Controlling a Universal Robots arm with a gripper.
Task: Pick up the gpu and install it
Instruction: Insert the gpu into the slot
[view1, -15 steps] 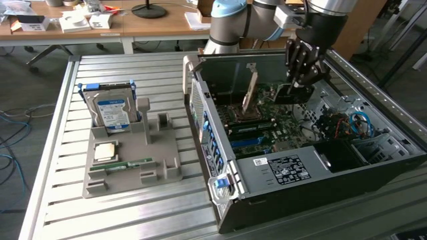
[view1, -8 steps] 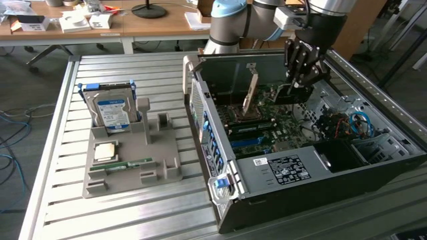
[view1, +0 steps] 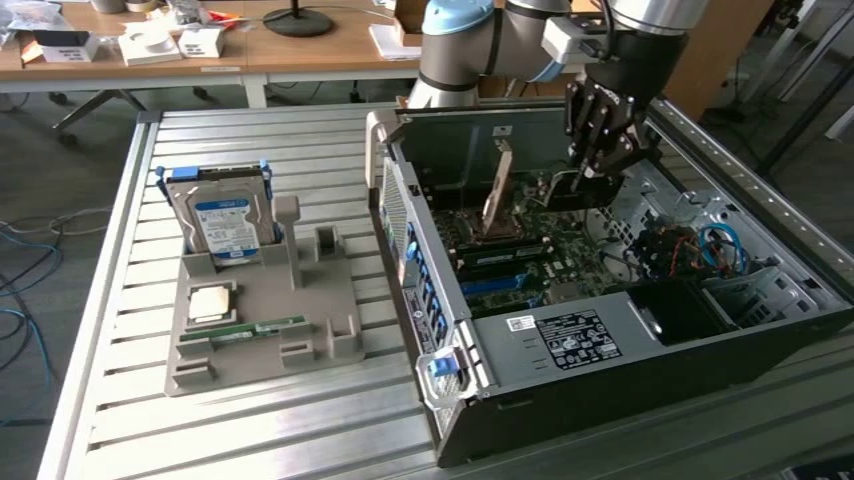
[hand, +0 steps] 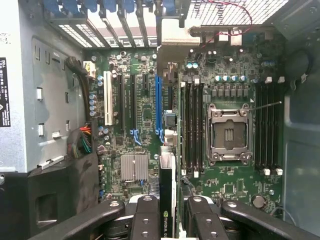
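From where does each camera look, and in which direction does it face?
Exterior view: raised beside the table, looking obliquely down into the open computer case; the arm and pincer show.
Wrist view: on the wrist, facing the motherboard inside the case; the pincer shows, gripping the graphics card.
Shared: the pincer, the graphics card, the motherboard, the case.

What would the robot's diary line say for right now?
gripper: shut on gpu | where: inside open computer case, over motherboard | seated: cannot tell
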